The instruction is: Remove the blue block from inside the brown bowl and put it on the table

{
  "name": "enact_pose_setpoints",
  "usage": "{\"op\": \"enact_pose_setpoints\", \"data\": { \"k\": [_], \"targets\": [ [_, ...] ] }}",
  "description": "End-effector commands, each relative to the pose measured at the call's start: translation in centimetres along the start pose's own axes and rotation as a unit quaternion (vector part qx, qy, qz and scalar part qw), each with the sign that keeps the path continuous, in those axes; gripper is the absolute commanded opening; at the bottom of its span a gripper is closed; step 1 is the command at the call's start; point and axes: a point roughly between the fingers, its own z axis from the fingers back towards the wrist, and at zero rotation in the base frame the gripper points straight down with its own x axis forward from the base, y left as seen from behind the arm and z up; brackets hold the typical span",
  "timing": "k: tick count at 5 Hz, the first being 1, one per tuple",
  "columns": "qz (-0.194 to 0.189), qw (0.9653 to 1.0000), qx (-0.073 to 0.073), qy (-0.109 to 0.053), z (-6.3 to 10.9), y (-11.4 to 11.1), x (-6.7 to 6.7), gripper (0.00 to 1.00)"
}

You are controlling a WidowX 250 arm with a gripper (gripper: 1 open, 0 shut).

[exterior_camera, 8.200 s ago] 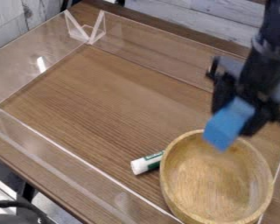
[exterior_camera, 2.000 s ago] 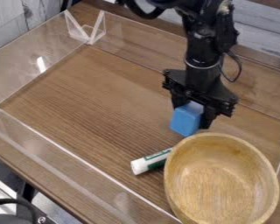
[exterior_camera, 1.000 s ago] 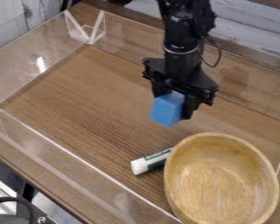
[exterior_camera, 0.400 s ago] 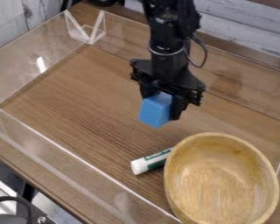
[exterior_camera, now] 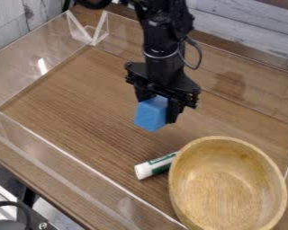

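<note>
At centre frame, your gripper points straight down over the table, its jaws clamped on the blue block, which hangs from the fingers slightly tilted, above the wood grain. Whether the block's lower edge touches the tabletop you cannot tell from this angle. Down in the lower right of the frame, the brown bowl sits well clear of the block, and its pale wooden hollow holds nothing you can see. Just beside the bowl's left rim, a white-and-green tube lies flat on the table, angled up toward the right, close to the rim or touching it. Along the left and lower edges of the frame, you see low clear acrylic walls bordering the tabletop, with another clear panel folded at the upper left.
</note>
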Motion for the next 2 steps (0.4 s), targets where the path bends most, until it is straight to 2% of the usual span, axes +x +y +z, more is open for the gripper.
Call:
{"op": "enact_pose_setpoints", "data": {
  "k": [1, 2],
  "targets": [
    [0.005, 0.9994, -0.001, -0.034, 1.37, 0.60, 0.72, 0.00],
    [0.007, 0.9994, 0.001, -0.035, 1.22, 1.03, 0.65, 0.00]
  ]
}}
